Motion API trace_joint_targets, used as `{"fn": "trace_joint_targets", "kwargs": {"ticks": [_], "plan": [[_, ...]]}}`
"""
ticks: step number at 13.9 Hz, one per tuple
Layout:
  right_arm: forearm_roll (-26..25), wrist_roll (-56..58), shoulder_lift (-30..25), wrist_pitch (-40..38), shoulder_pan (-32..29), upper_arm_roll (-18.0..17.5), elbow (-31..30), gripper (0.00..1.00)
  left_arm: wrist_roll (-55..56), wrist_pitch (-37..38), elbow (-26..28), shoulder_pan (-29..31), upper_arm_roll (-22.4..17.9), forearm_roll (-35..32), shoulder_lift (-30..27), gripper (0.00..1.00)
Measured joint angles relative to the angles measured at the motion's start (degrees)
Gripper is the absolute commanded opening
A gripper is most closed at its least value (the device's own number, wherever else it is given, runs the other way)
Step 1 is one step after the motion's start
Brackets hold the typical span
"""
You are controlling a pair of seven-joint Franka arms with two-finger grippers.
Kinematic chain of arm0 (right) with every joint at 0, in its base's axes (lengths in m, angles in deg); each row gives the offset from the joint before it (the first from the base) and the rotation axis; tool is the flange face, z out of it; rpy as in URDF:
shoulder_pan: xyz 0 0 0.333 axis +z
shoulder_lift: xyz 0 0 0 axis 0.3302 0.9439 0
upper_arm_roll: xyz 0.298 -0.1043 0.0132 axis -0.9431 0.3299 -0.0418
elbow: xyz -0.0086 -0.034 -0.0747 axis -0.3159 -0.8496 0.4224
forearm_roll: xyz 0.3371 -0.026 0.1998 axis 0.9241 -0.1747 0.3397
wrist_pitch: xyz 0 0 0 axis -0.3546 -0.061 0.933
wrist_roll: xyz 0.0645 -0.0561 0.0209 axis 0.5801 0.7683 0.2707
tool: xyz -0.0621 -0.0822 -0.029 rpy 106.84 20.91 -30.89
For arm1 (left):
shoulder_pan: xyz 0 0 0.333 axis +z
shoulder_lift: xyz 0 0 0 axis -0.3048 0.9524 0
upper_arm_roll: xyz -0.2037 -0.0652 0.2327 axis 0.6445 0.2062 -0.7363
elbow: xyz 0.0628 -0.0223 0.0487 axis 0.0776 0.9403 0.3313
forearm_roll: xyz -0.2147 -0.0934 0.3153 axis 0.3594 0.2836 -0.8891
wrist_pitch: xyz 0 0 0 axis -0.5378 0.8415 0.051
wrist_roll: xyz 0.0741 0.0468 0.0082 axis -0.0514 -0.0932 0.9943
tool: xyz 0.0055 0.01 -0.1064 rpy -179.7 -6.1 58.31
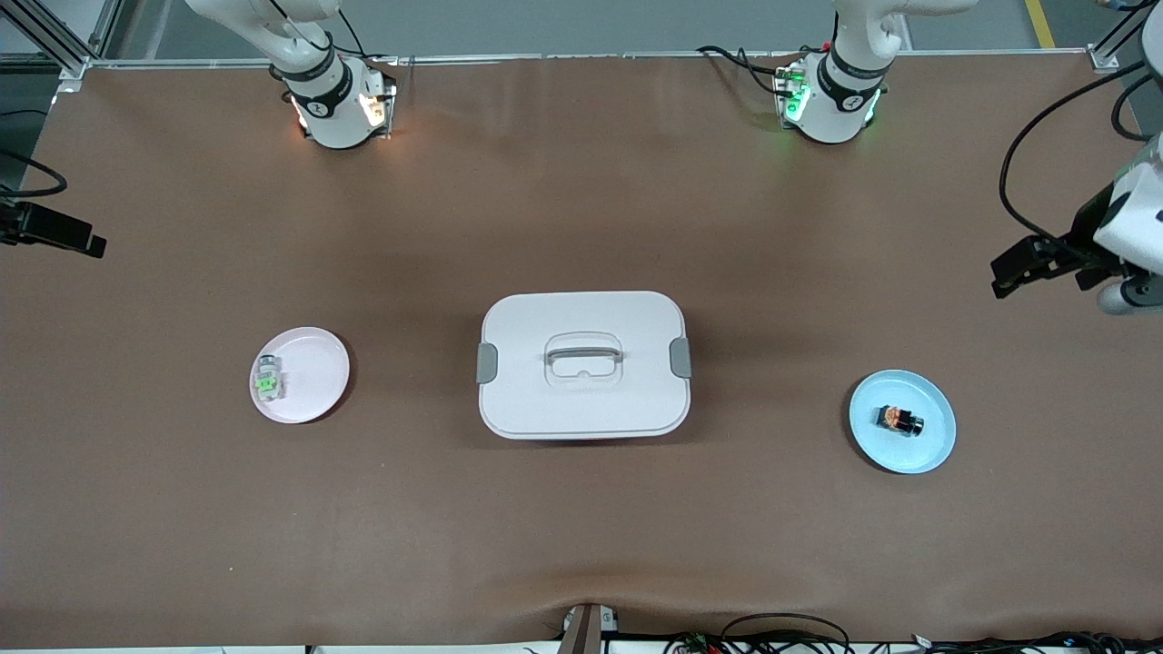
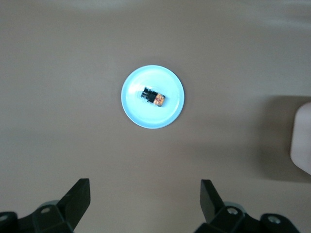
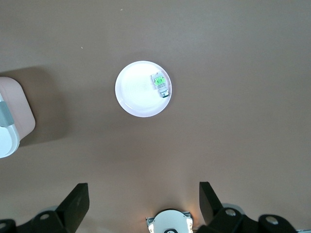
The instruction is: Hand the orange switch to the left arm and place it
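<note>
The orange switch [image 1: 899, 420], a tiny black block with an orange mark, lies on a light blue plate [image 1: 927, 447] toward the left arm's end of the table. The left wrist view shows the switch [image 2: 153, 97] on that plate [image 2: 140, 112] far below. My left gripper [image 2: 144, 194] is open and empty, high over the table's end near that plate [image 1: 1018, 268]. My right gripper [image 3: 143, 194] is open and empty, high over the right arm's end of the table [image 1: 86, 241]. The white box [image 1: 583, 363] with grey latches stands in the middle between the two plates.
A pale pink plate [image 1: 318, 372] toward the right arm's end holds a grey-white switch with a green centre [image 1: 268, 379], which also shows in the right wrist view [image 3: 160, 85]. The box's edge shows in both wrist views [image 2: 302, 141] [image 3: 12, 124]. Cables lie along the table's near edge.
</note>
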Motion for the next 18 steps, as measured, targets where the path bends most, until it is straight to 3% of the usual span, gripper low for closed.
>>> {"fn": "trace_joint_targets", "kwargs": {"ticks": [3,10,15,18], "plan": [[0.02,0.0,-2.18,2.48,-0.04,0.0,-4.13,1.0,0.0,0.27,2.01,-0.4,0.29,0.6,-3.37,1.0],[0.7,0.0,-17.21,14.68,-0.05,-0.07,-27.46,1.0,0.05,3.01,3.33,1.05,6.43,0.7,-5.79,1.0],[0.83,0.0,-20.71,16.7,-0.05,-0.11,-33.18,1.0,-0.75,5.5,3.31,5.29,11.29,0.7,-6.63,1.0],[0.83,0.0,-22.15,18.53,-0.05,-0.13,-35.54,1.0,-0.75,5.83,3.29,5.48,11.91,0.7,-7.1,1.0]]}}
